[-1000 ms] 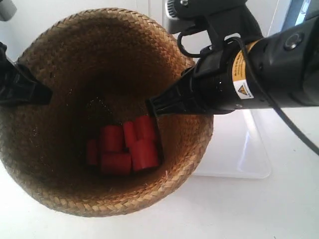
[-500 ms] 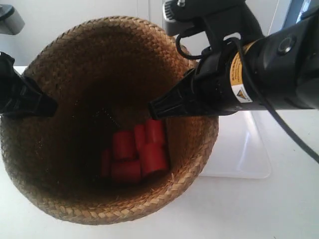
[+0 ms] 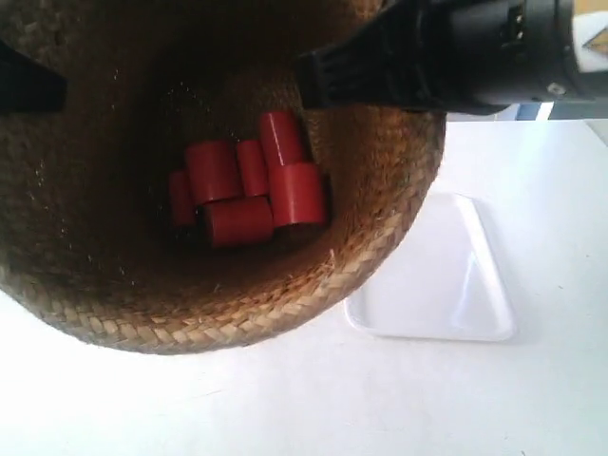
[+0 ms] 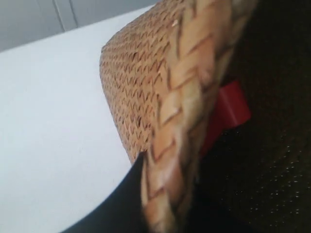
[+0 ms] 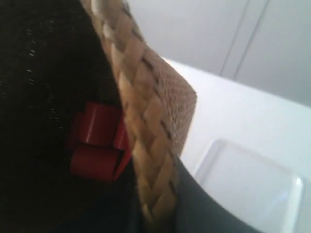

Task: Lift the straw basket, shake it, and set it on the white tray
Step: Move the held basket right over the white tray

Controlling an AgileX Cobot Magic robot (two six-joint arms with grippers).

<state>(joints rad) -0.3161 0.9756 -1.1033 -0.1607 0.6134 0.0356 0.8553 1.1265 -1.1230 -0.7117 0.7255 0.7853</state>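
The straw basket (image 3: 104, 285) hangs in the air close to the exterior camera, its dark inside holding several red cylinders (image 3: 247, 185). My left gripper (image 4: 167, 204) is shut on the basket's braided rim (image 4: 180, 126), one black finger outside the wall. My right gripper (image 5: 158, 204) is shut on the opposite rim (image 5: 146, 131). In the exterior view the right arm's black finger (image 3: 332, 71) reaches inside the basket and the left one (image 3: 28, 85) shows at the left edge. The white tray (image 3: 446, 285) lies on the table below, to the basket's right, partly covered by it.
The white table (image 3: 313, 399) runs below the basket and tray. Pale wall panels (image 5: 243, 39) stand behind the table. The right arm's black body with a yellow label (image 3: 494, 47) crosses the top of the exterior view.
The basket has risen toward the camera and shifted, now filling the upper left of the exterior view. The red cylinders have rolled a little. Both grippers kept hold of the rim.
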